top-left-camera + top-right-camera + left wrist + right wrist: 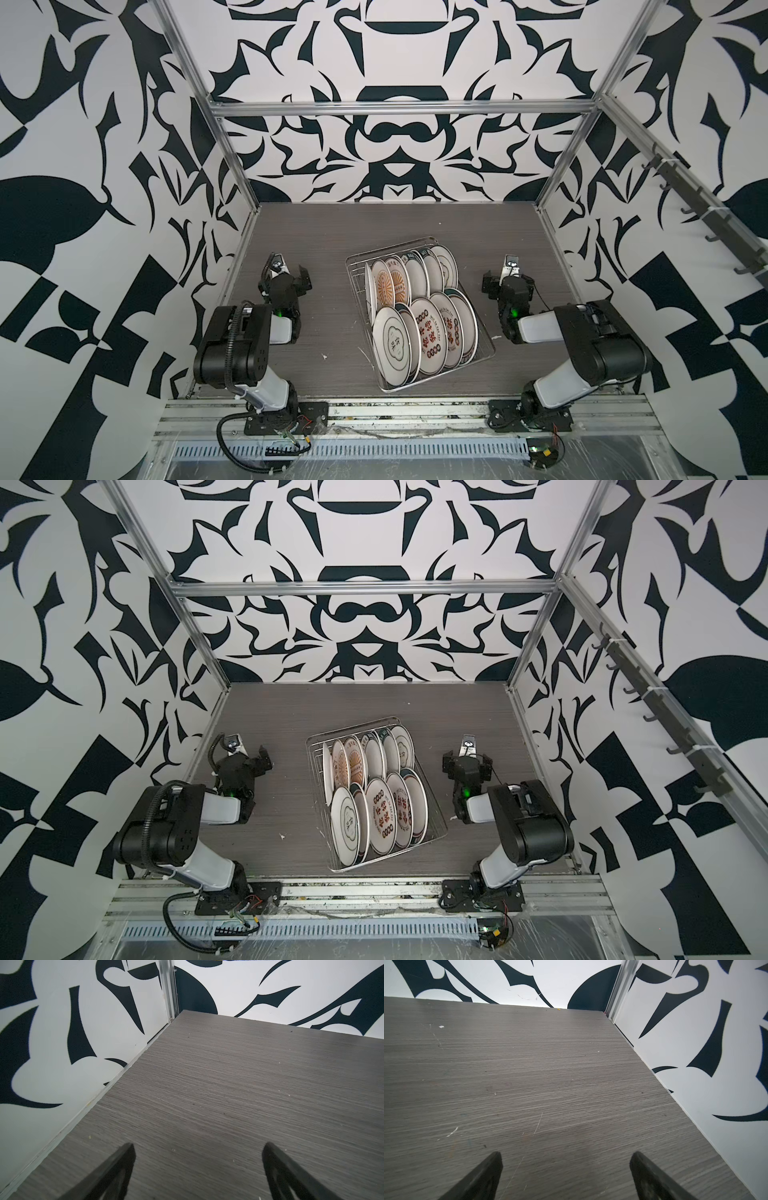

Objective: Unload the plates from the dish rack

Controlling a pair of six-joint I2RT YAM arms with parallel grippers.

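Note:
The dish rack (390, 248) (351, 728), a silver wire basket, sits at an angle in the middle of the grey table in both top views. Several white plates stand on edge in it in two rows. The back row includes an orange sunburst plate (384, 286) (344, 764). The front row holds larger plates, one with red characters (432, 336) (383, 814). My left gripper (291, 270) (249, 750) (198, 1147) stands open and empty to the left of the rack. My right gripper (508, 276) (467, 758) (566, 1155) is open and empty to its right. Neither wrist view shows the rack.
Patterned black-and-white walls with aluminium posts (169, 989) (620, 987) close in the table (207, 1084) (529, 1074) on three sides. A rail of dark hooks (706, 208) runs along the right wall. Small white specks (325, 356) lie on the table left of the rack.

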